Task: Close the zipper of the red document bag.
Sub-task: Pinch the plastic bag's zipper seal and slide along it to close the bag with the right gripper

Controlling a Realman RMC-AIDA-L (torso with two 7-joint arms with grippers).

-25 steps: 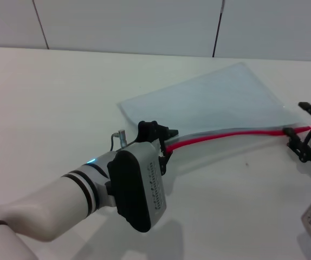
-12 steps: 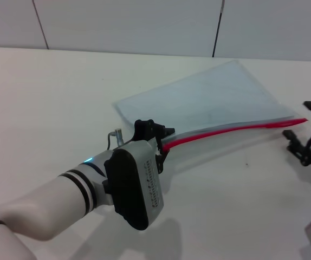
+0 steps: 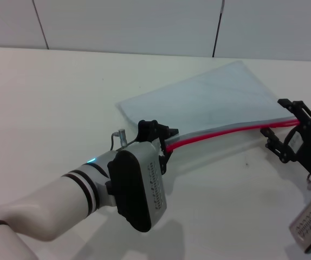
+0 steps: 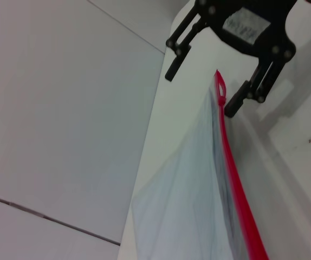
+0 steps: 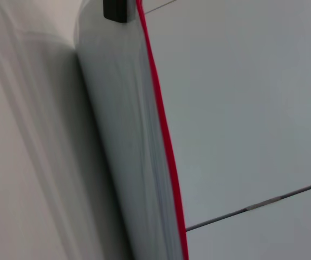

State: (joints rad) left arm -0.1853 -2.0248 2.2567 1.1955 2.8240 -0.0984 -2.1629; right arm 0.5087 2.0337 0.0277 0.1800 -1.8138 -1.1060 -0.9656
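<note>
The red document bag (image 3: 215,97) is a pale blue-grey pouch lying on the white table (image 3: 52,92). Its red zipper (image 3: 226,132) runs along the near edge. My left gripper (image 3: 165,143) is shut on the bag's left end at the zip edge, holding that corner slightly raised. At the right end, my right gripper (image 3: 273,116) is open, with its fingers either side of the zipper. In the left wrist view the zipper (image 4: 237,184) ends in a red tab between the right gripper's (image 4: 201,92) fingers. The right wrist view shows the zipper (image 5: 161,124) along the bag (image 5: 117,135).
A grey panelled wall (image 3: 144,24) rises behind the table's far edge. Bare white table surface lies to the left and in front of the bag.
The right gripper drew back to the right half a second ago, then moved left over the zipper's right end. The bag and left gripper shifted slightly left and back.
</note>
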